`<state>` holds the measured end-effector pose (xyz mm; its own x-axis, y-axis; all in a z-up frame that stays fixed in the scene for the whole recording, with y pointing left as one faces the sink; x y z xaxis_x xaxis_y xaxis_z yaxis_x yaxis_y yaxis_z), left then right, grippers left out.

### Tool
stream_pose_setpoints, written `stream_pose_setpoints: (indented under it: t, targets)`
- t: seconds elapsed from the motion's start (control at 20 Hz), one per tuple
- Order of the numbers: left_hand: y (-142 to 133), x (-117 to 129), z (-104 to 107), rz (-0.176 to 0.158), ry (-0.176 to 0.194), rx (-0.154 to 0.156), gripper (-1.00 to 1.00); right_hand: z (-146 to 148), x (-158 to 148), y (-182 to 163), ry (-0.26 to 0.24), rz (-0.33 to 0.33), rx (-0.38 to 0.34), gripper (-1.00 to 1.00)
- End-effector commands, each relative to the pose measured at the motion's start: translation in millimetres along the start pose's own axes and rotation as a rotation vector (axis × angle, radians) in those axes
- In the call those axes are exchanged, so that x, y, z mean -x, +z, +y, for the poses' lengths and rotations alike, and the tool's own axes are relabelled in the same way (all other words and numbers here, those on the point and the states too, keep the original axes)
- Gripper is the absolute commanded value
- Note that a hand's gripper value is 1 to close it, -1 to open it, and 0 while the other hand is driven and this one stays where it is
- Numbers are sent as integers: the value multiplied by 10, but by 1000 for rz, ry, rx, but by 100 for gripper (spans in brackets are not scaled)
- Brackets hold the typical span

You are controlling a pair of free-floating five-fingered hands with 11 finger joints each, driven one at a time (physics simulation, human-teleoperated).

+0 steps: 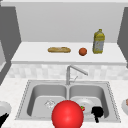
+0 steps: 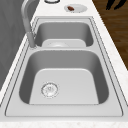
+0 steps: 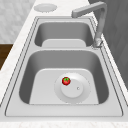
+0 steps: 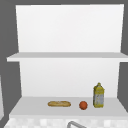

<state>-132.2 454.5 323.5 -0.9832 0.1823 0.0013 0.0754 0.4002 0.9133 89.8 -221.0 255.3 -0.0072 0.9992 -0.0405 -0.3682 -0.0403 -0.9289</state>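
I am holding the right hand (image 1: 97, 112) at the lower right of the frame, in front of the counter, well away from the small tomato (image 1: 82, 108) lying on the plate (image 1: 86, 102) in the sink's right basin. I cannot tell how its fingers stand. I judge this is the reach, and the next move needs a careful approach to the tomato. The left hand (image 1: 3, 119) is hanging at the lower left.

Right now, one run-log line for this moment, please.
left hand: beside counter plate | right hand: before right basin | tomato: on basin plate

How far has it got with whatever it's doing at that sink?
Done: a tomato lies on the plate in the right basin. In hand: seemingly nothing; the right hand hovers in front of the counter, the left hand hangs low at left. Untouched: shelf baguette.
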Motion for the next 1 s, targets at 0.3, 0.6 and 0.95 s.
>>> stream_pose_setpoints:
  t: [0.3,0.6,0.95]
  targets:
    - [-221,90,43,39,83,139,-100,0,0,0,0,0,0,0]
    - [-360,160,74,45,105,184,-100,0,0,0,0,0,0,0]
    - [-600,591,-43,27,53,143,-100,0,0,0,0,0,0,0]
